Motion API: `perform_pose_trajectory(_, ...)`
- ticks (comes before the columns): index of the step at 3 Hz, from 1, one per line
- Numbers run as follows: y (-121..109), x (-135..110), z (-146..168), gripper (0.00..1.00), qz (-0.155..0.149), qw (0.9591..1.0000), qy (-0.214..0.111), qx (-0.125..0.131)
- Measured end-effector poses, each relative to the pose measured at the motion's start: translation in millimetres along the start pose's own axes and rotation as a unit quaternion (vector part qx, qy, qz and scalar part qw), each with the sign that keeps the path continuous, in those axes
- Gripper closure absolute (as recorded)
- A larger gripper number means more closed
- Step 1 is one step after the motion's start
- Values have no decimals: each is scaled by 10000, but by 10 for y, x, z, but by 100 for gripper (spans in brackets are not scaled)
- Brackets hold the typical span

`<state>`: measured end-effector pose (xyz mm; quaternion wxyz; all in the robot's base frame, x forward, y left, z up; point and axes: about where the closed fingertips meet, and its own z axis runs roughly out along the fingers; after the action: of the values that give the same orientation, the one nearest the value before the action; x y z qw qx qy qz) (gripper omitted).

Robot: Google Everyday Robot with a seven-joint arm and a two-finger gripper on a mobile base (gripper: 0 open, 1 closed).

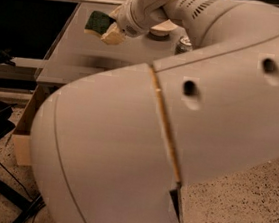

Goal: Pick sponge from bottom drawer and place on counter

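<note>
The small rectangular sponge with the dark green face (95, 21) is hanging over the far left part of the smooth grey counter (76, 51), close to its left edge. The gripper (109, 29) is clamping it between pale fingers. A metal can (184, 44) is standing toward the right edge, and the bulky white arm (186, 139) is blocking the front edge.

We see our bulky, rounded arm shell (100, 144), glossy white, crossed by a thin seam (165, 131) with two small dark holes (190, 88). The wrist (194, 5) is perforated. Our gripper (107, 25), top left, has pale cream fingers (113, 34).
</note>
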<state>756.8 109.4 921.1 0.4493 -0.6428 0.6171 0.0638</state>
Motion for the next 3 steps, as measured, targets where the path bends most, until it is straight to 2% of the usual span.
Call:
perform_pose_trajectory(1,12,14,159,83,-231,9997,50,-64)
perform_pose_trajectory(3,6,21,130,36,-570,9984,40,-50)
